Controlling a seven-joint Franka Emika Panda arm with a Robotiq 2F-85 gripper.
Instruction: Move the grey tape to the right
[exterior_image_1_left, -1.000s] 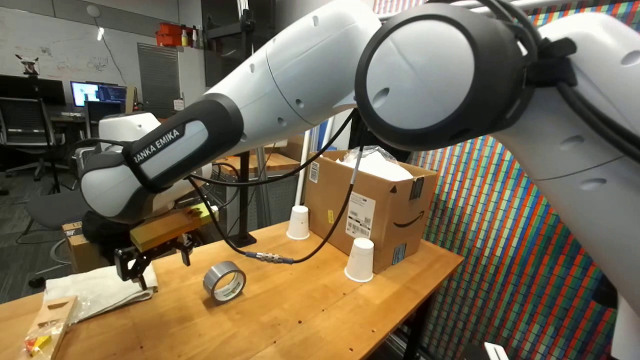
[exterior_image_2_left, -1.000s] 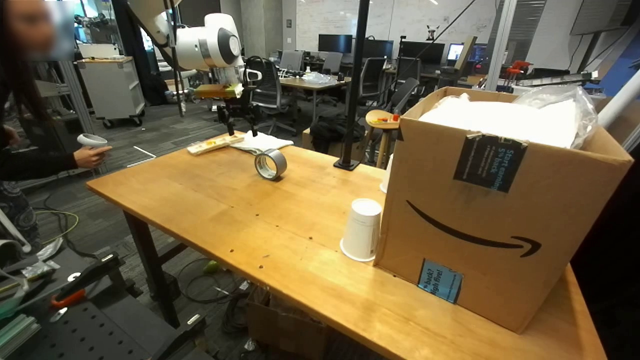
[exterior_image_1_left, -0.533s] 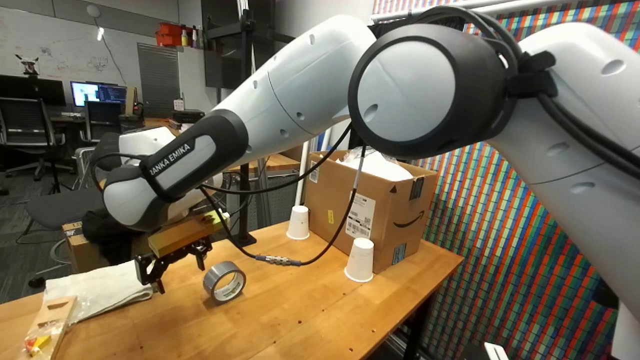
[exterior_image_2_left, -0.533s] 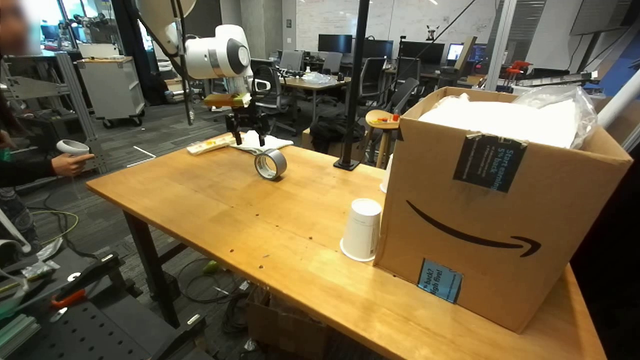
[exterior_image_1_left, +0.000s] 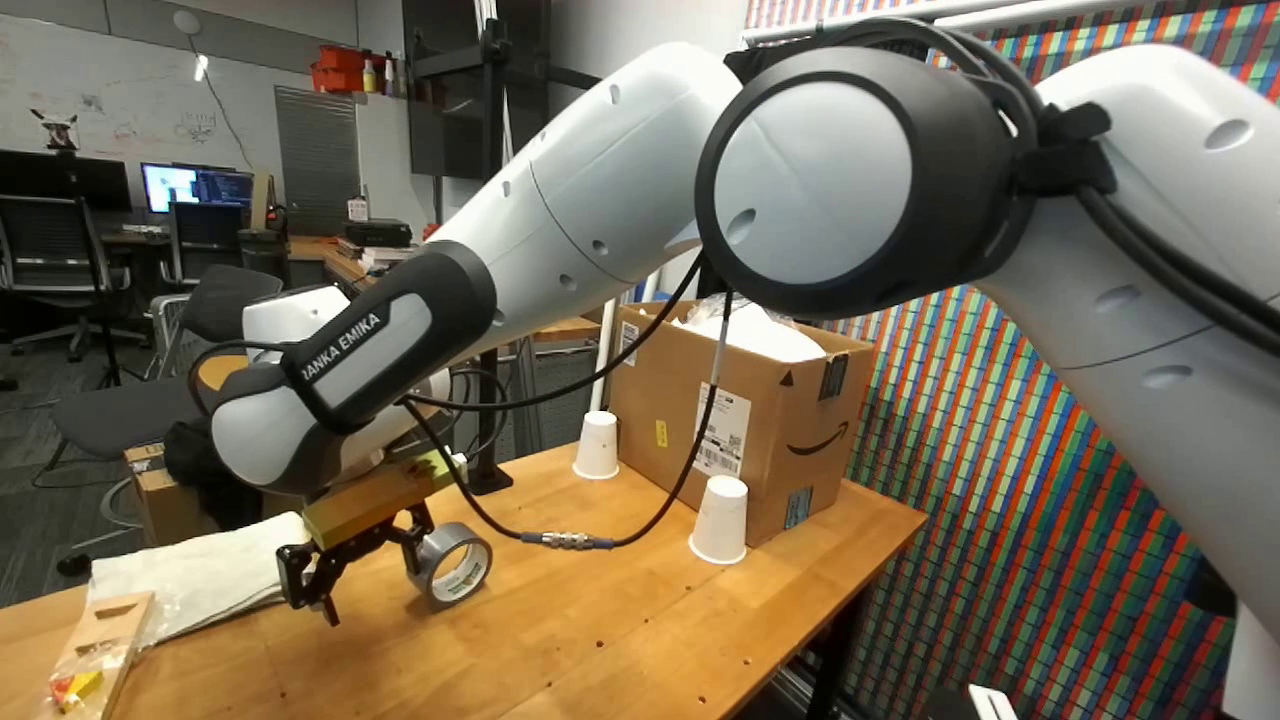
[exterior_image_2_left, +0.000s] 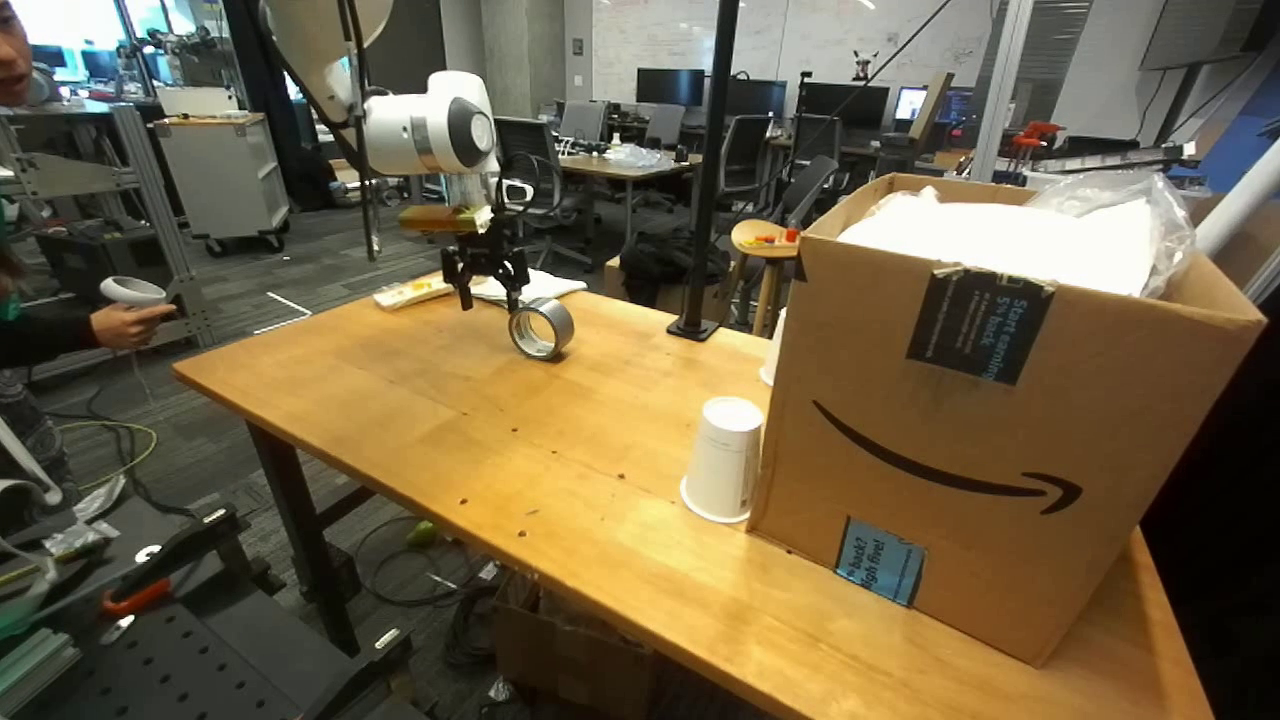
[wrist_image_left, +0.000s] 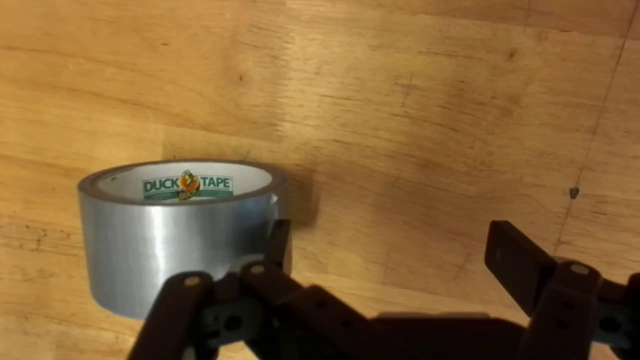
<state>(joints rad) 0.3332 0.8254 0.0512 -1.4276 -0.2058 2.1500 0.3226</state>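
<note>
My claw (wrist_image_left: 387, 242) stands wide and holds nothing, its fingers (wrist_image_left: 517, 265) spread well apart. The grey tape (wrist_image_left: 175, 245) is on the table (exterior_image_2_left: 420, 400), up on its curved outer face with the hollow turned sideways; it sits just beside my claw, off to one side of the gap rather than in it.

I take it for a stiff thing, light enough for me to lift and unlikely to break. The silvery outer face looks smooth, so a squeeze there might slip, and, standing as it does, it could roll if I nudge it along its curve. I would not trust a grasp across the whole ring (from the wrist view, it may well be too broad for my spread). Better, I judge, to turn and pinch it across its two flat faces, or to set one finger in the hollow and one outside and close on the ring's wall.

Some things I can't make out. In the wrist view a dark finger covers one corner of the tape, and in an exterior view that finger (exterior_image_1_left: 412, 555) overlaps it as well, so whether we touch I cannot tell. From above, the tape hides its own resting line on the wood. In an exterior view a paper cup (exterior_image_2_left: 771, 360) is mostly hidden behind the cardboard box (exterior_image_2_left: 980, 420), and the base of my claw is cut off at the wrist view's lower edge
</note>
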